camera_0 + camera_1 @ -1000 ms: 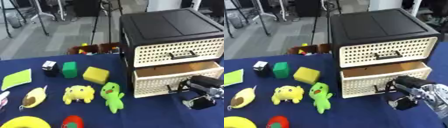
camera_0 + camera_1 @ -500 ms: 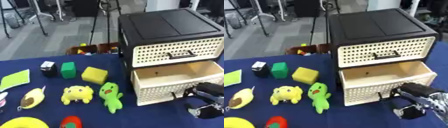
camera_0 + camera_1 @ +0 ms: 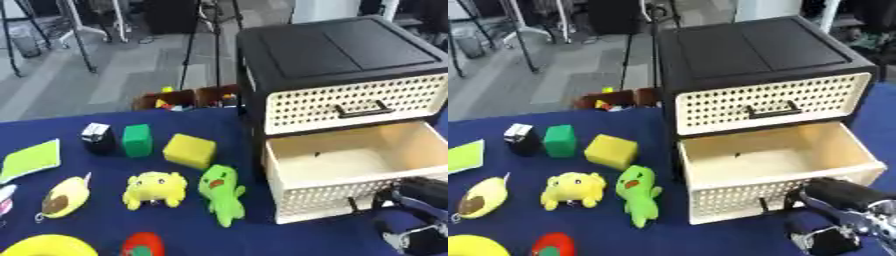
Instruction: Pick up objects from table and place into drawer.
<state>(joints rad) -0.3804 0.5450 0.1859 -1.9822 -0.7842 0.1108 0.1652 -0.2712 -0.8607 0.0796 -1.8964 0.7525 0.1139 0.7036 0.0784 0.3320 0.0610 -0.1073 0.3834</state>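
Observation:
The black drawer unit (image 3: 754, 55) stands at the right with its lower cream drawer (image 3: 772, 167) pulled out and nothing in it. My right hand (image 3: 846, 200) is at the drawer's front, lower right, its fingers curled at the small dark handle (image 3: 773, 204). On the blue table (image 3: 96, 220) lie a green plush (image 3: 223, 192), a yellow plush (image 3: 154, 187), an avocado plush (image 3: 63, 197), a yellow block (image 3: 189, 150), a green block (image 3: 136, 140) and a black-and-white cube (image 3: 98, 136). My left hand does not show.
The upper drawer (image 3: 772, 102) is closed. A yellow-green flat piece (image 3: 31, 159) lies at the left edge, and a yellow ring (image 3: 44, 246) and a red thing (image 3: 142, 245) at the front. Behind the table's far edge stands a brown box (image 3: 188, 97).
The lower drawer has slid further out toward me, and my right hand has moved back with its front.

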